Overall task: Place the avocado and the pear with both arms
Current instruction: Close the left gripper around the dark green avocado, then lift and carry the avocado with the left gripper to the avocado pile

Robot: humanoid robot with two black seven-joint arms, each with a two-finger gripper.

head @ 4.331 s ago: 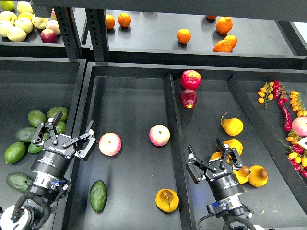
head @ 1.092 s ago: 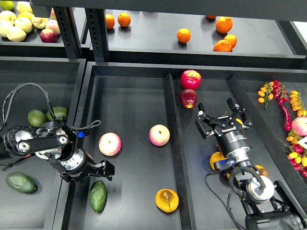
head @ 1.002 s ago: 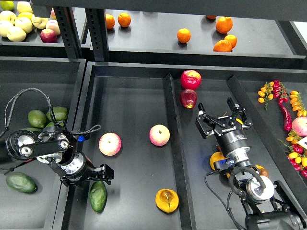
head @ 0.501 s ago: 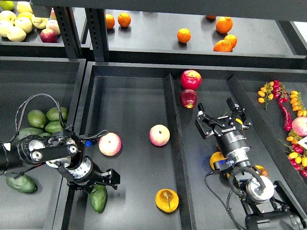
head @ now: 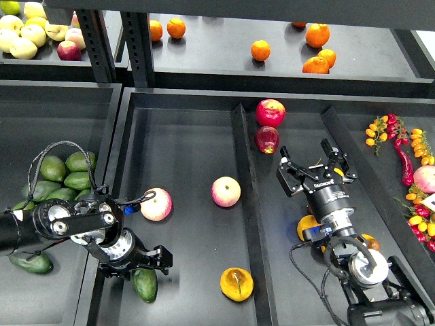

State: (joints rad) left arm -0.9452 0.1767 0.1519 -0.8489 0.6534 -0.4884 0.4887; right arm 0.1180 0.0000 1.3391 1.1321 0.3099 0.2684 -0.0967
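Note:
The avocado (head: pixel 145 285) is dark green and lies at the front left of the middle tray. My left gripper (head: pixel 144 265) points down at its upper end. The jaws look open and stand on either side of that end, with one finger (head: pixel 165 255) showing to its right. The pear (head: pixel 236 284), orange-yellow with a dark blotch, lies at the front of the same tray, to the right of the avocado. My right gripper (head: pixel 316 165) is open and empty. It is held above the right compartment, well up and right of the pear.
Two pink-yellow apples (head: pixel 155 204) (head: pixel 225 191) lie in the middle tray. A raised divider (head: pixel 245 170) separates it from the right compartment with red apples (head: pixel 270 112) and more pears (head: pixel 307 227). Avocados (head: pixel 64 178) pile in the left tray. Oranges (head: pixel 260 50) sit on the shelf.
My left arm has swung down and to the right until its gripper is over the avocado, which has shifted slightly down-right. My right arm has held still for the last second.

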